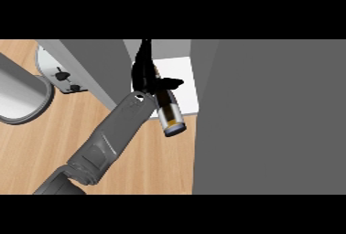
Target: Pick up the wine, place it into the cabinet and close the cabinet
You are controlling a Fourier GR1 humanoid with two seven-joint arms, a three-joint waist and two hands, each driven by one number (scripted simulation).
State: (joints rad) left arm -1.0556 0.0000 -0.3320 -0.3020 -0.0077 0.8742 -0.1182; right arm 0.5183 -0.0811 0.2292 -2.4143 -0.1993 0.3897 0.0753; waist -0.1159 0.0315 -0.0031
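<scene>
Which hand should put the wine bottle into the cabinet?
The left hand. Its fingers are curled round the wine bottle, which it holds right at the open cabinet. The right hand does not show at all, so it is probably farther away.

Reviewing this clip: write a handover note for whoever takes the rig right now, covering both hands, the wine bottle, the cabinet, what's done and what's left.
Left hand: curled round the upper part of the dark wine bottle with the amber label. The bottle is tilted, base toward the camera, off the wooden counter.
Right hand: not in view.
Grey cabinet: open, with its white inner floor showing behind the bottle.
Done: bottle picked up, now at the cabinet's opening.
Left: set the bottle inside, release it, close the cabinet.
</scene>
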